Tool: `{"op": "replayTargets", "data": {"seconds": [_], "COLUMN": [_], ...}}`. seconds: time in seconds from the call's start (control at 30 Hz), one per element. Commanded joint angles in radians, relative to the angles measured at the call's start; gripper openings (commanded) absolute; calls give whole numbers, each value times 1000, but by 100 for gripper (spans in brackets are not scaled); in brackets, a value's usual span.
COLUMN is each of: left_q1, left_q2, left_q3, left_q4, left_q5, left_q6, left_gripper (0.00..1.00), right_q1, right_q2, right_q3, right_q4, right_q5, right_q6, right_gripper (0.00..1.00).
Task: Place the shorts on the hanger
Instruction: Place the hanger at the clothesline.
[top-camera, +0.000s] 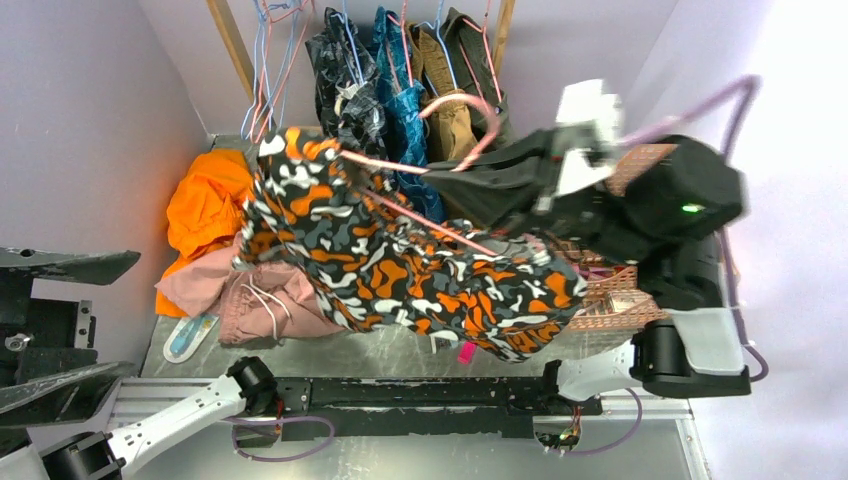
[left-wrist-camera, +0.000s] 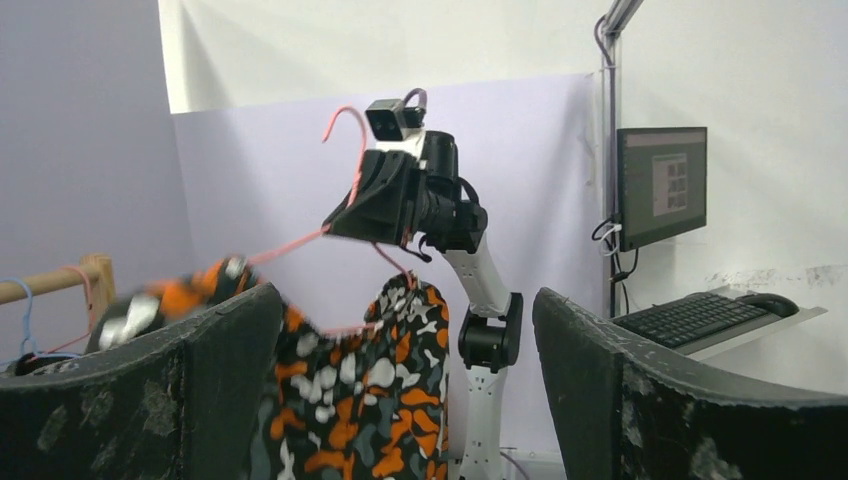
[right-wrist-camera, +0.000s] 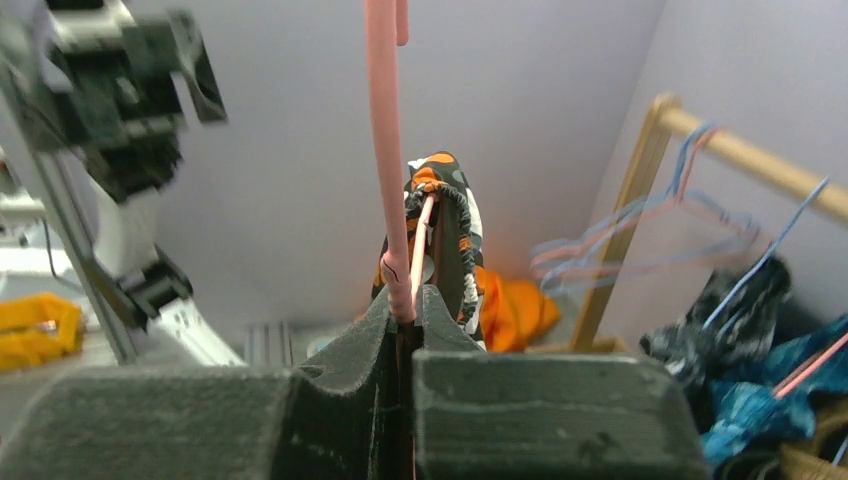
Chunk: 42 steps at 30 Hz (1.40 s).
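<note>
Currently: right gripper (right-wrist-camera: 405, 300) pinching the hanger (right-wrist-camera: 383, 150) at its neck; left gripper (left-wrist-camera: 408, 330) spread, empty. The shorts (top-camera: 400, 270) drape lopsided, so a swing could slide them off.

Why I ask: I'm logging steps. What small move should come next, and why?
Probably bring the left gripper in to take hold of the hanger: the right gripper is shut on its neck, the shorts already hang from it, and the left gripper hangs open, holding nothing.
</note>
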<state>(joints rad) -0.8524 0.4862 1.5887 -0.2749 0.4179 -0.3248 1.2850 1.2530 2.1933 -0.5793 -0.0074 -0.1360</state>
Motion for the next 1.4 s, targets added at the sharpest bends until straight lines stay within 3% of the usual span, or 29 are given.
{"op": "replayTargets", "data": {"seconds": [0.0,0.07,0.2,0.33,0.47,0.87,1.03,1.37], "left_q1": [2,2,2,3,2,3,3,3], "left_q2": [18,22,20,36,85,243,293,482], "left_q3": [1,-2,-45,-56,9,52,22,132], "left_q4": [-40,-46,-19,-20,-65,-81,-13,-177], "left_q5": [-37,-33,-49,-44,-56,14,94,370], "left_q6": [32,38,41,38,79,263,276,342], "left_gripper": [99,99,99,99,100,99,99,99], "right_q1": [2,2,2,2,2,3,2,2], "right_q2": [61,106,95,72,106,60,41,-5], "right_q3": [42,171,255,128,110,44,44,-42], "right_q4": [-136,-187,-88,-75,-193,-269,-293,-340], "right_q5": [58,60,-42,-19,-8,-62,-120,-161], "right_q6": [2,3,34,21,14,21,24,34], "right_gripper": [0,0,0,0,0,0,0,0]}}
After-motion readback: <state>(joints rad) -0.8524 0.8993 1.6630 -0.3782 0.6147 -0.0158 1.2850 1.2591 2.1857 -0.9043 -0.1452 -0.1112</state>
